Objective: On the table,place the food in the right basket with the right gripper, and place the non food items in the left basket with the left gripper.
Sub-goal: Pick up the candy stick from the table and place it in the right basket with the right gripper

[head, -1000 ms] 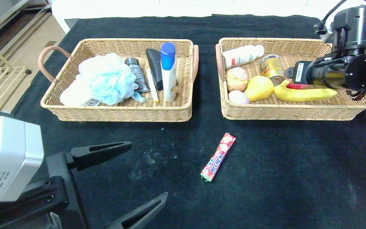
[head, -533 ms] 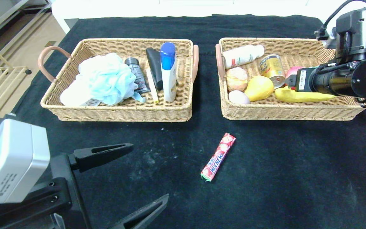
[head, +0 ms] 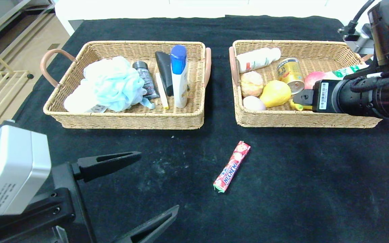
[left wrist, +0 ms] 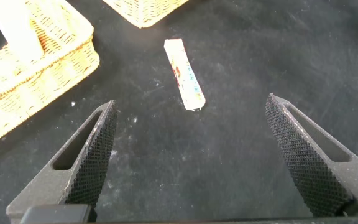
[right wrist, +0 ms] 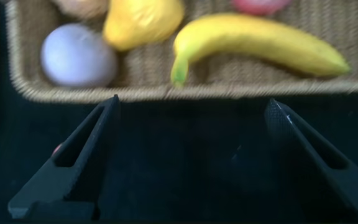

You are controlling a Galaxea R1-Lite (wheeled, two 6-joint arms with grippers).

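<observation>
A red Hi-Chew candy stick lies on the black cloth in front of the gap between the two baskets; it also shows in the left wrist view. My left gripper is open and empty at the near left, its fingertips just short of the candy. My right arm reaches over the front rim of the right basket. Its gripper is open and empty, with the banana lying in the basket beyond it.
The left basket holds a blue loofah, a blue-capped bottle and dark tubes. The right basket holds a yellow pear, an egg, a can, a white bottle and a bun.
My right arm has drawn back from over the right basket toward its front rim and now covers most of the banana. The left gripper and the candy have stayed put.
</observation>
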